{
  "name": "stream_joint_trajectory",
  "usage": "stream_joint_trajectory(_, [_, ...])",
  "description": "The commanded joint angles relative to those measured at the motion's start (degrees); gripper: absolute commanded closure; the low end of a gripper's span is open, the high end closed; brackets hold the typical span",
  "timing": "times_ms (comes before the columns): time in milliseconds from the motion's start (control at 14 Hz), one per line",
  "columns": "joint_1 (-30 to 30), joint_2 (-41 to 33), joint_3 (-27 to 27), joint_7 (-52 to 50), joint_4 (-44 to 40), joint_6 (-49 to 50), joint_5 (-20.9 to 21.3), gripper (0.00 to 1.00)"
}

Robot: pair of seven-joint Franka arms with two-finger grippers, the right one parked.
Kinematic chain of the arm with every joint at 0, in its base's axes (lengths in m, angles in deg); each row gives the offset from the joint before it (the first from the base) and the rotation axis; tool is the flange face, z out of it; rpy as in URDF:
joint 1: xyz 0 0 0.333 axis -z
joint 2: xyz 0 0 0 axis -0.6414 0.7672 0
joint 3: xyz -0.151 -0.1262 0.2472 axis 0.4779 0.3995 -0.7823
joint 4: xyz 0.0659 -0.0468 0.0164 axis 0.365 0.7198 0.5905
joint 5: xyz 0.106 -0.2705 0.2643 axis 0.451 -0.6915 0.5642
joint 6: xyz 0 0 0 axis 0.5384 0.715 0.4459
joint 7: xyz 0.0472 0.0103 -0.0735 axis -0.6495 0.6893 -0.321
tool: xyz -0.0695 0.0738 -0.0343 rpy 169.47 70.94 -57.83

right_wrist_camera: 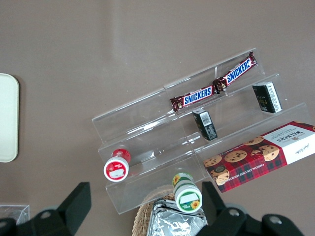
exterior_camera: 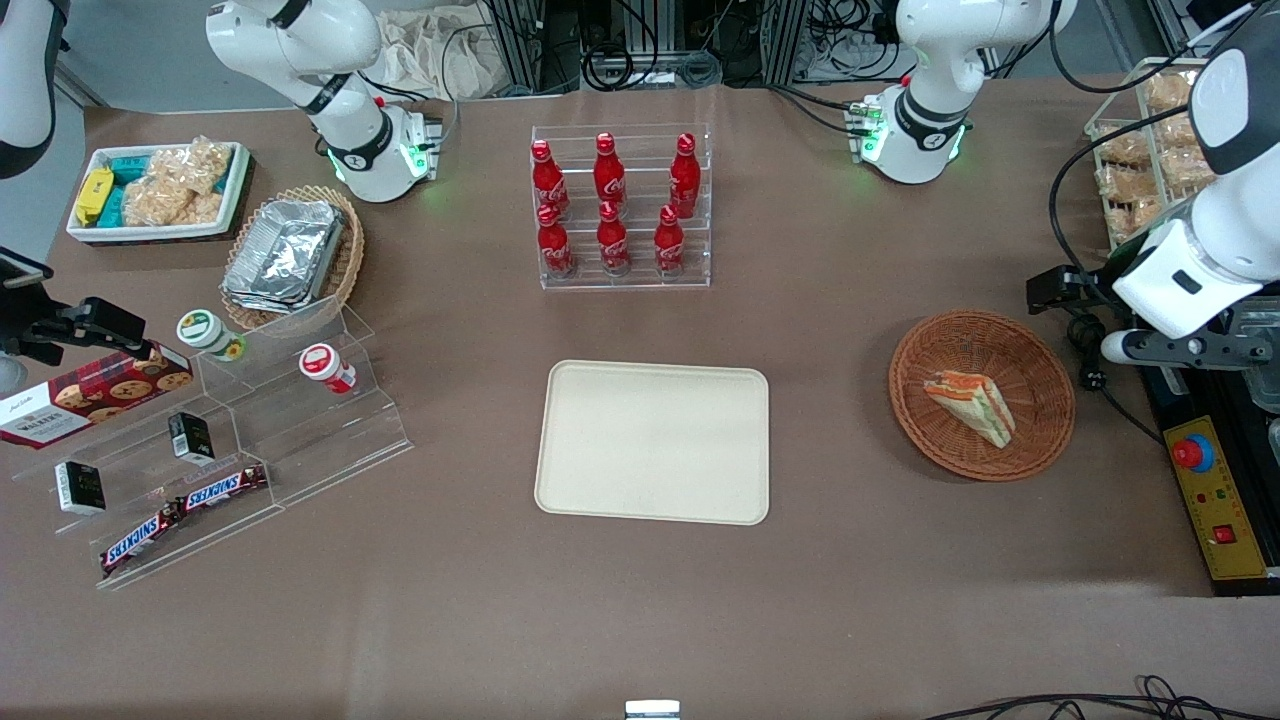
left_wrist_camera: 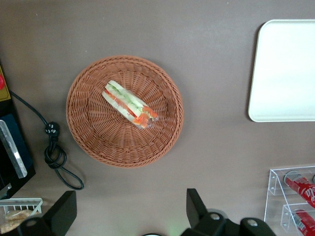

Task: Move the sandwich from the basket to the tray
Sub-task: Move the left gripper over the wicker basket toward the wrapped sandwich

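The sandwich (left_wrist_camera: 129, 104) lies in the basket (left_wrist_camera: 88, 142) near the working arm's end of the bench. The pincer (left_wrist_camera: 130, 211) hovers above, spread wide. It should descend centred, pinching across the wedge's long faces gently, then carry it to the tray (exterior_camera: 652, 441).

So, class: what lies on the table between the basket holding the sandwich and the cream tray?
Nothing: bare brown table between the basket, holding the sandwich, and the tray, clearest in the front view. The open gripper hovers above, beside the basket.
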Motion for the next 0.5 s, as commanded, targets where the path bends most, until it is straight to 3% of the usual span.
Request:
stream_joint_trajectory(0, [-0.21, 1.54, 0.11, -0.85, -2.47, 0.5, 0.13, 0.0])
stream_joint_trajectory(143, [-0.04, 2.94, 0.2, -0.68, -2.56, 0.5, 0.22, 0.0])
stream_joint_trajectory(429, [-0.12, 3.82, 0.11, -9.8, -1.33, 0.24, -0.58, 0.0])
